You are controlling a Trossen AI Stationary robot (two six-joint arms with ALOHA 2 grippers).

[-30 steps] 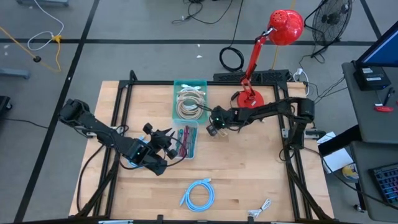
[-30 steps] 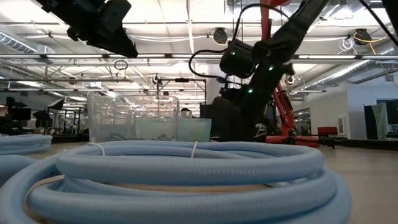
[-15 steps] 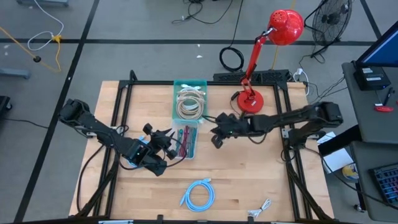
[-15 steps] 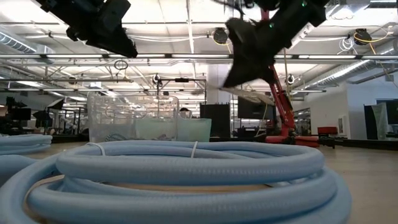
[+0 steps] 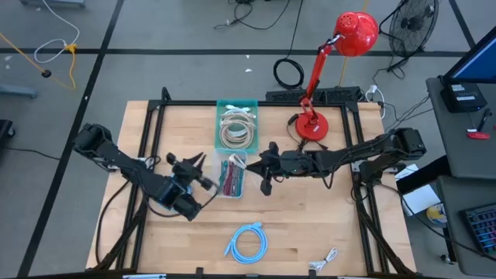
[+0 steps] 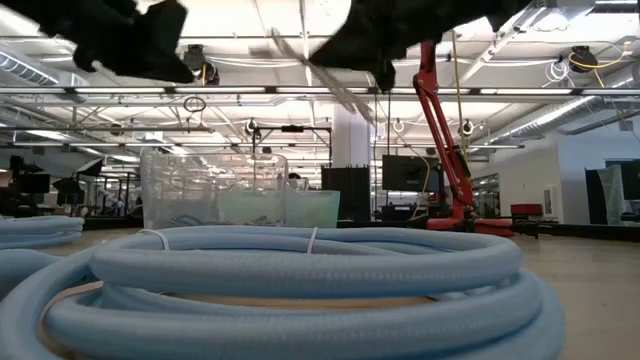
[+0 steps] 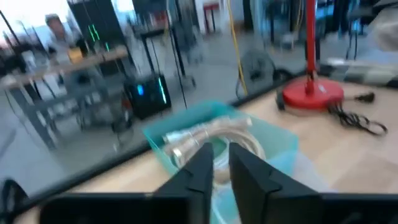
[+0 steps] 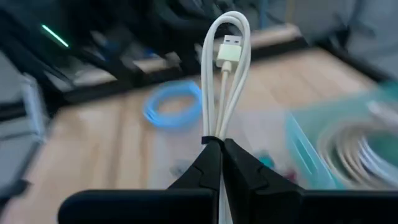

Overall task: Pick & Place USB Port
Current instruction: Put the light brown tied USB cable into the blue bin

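left gripper [image 5: 203, 168]: narrow gap between the fingers, nothing in them, just left of the clear bin [image 5: 231, 175] mid-table.
right gripper [image 5: 261, 166]: pinched tight on a folded white usb cable [image 8: 225, 68], just right of that bin.
step: carry across, release once squarely over the bin.
cable axis: in line with the fingers, plug leading.

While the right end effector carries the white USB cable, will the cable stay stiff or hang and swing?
The white USB cable will probably flop. It is thin, folded into loops, and pinched low by the right end effector, so the free loops may sway. It looks light. A smooth jacket could slip a little, though the grip looks tight.
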